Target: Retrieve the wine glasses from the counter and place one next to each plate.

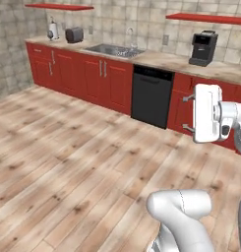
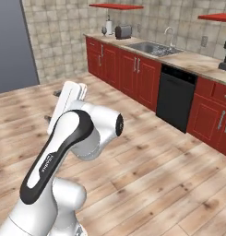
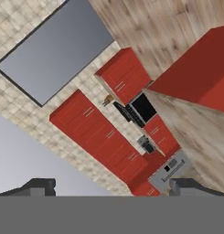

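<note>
The tan marbled counter (image 1: 156, 58) (image 2: 193, 59) runs along the tiled back wall over red cabinets. At its far left end a small dark stemmed shape (image 2: 104, 30) stands beside a white paper-towel roll (image 1: 52, 29) (image 2: 109, 25); it may be one of the wine glasses, but it is too small to be sure. The plates are out of view. My gripper (image 1: 187, 113) (image 2: 52, 106) is held high over the wooden floor, well away from the counter, its jaws wide apart and empty. In the hand view my gripper (image 3: 113, 187) looks across the room at distant red cabinets.
A toaster (image 1: 74, 34) (image 2: 123, 31), a steel sink (image 1: 113, 49) (image 2: 152, 47) and a black coffee machine (image 1: 203, 48) stand on the counter. A black dishwasher (image 1: 151, 96) (image 2: 175, 97) sits under it. Wide wooden floor (image 1: 68, 157) lies between me and the cabinets.
</note>
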